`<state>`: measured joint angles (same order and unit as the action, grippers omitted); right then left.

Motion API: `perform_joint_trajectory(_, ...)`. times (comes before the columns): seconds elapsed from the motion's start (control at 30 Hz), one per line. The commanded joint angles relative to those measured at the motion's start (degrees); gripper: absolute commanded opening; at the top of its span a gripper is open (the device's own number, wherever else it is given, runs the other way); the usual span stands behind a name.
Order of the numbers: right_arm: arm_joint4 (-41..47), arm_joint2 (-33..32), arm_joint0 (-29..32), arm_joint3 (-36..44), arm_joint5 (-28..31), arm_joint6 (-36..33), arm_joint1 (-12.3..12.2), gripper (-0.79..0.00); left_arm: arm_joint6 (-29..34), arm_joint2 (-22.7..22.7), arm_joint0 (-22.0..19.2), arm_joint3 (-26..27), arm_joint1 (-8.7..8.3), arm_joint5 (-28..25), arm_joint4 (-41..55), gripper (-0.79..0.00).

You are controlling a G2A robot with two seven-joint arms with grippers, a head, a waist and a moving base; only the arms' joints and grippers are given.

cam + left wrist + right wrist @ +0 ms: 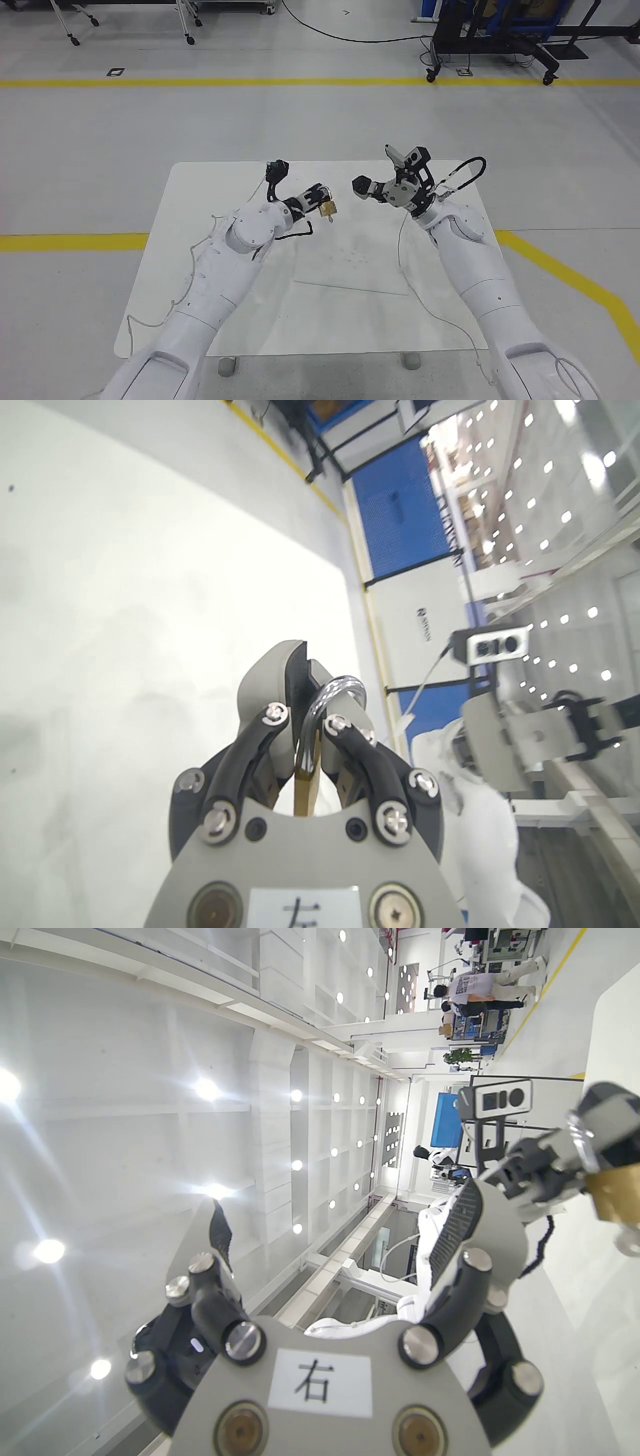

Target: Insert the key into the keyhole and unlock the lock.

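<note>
Left gripper (pixel 306 666): clenched on the brass padlock (pixel 305 792), with the steel shackle (pixel 334 692) between its 2 fingers. The padlock is held above the white table (pixel 330 300), toward its far edge. Right gripper (pixel 345 1202): released, holding nothing, near the padlock but apart from it.

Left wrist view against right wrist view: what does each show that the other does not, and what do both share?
Left wrist view: the lock as a thin brass edge in the left pincer, and a wide stretch of the white table. Right wrist view: the right pincer, open and empty, and the lock's broad brass face. Both: the lock clamped in the shut left pincer.
</note>
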<state>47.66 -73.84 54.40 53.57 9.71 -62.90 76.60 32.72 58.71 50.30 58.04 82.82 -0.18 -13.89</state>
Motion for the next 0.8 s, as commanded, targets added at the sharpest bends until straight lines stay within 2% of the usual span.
perform_joint_trajectory(0.0,-0.01,0.0,0.0,0.0,0.0,0.0,0.0,0.0,4.12,-0.6,-0.21,-0.24,-0.47,3.49,-3.91,-0.785)
perform_joint_trajectory(0.2,-0.01,0.0,0.0,0.0,0.0,0.0,0.0,0.0,7.63,-1.37,0.32,1.26,-1.15,6.51,-9.11,-0.785)
perform_joint_trajectory(0.23,-0.01,0.0,0.0,0.0,0.0,0.0,0.0,0.0,8.5,-1.55,0.36,1.35,-1.22,7.22,-9.66,-0.493)
perform_joint_trajectory(0.27,-0.01,0.0,0.0,0.0,0.0,0.0,0.0,0.0,9.6,-1.61,0.38,1.35,-1.26,8.28,-9.74,0.0)
perform_joint_trajectory(0.53,-0.01,0.0,0.0,0.0,0.0,0.0,0.0,0.0,15.56,0.58,0.16,3.67,-1.55,12.81,-4.66,0.0)
perform_joint_trajectory(0.67,-0.01,0.0,0.0,0.0,0.0,0.0,0.0,0.0,15.16,3.61,0.22,5.3,-1.64,12.72,1.6,0.0)
perform_joint_trajectory(0.77,2.08,-1.57,1.19,1.28,0.04,0.89,-0.22,0.0,11.89,6.77,0.36,6.49,-1.78,11.51,6.23,0.0)
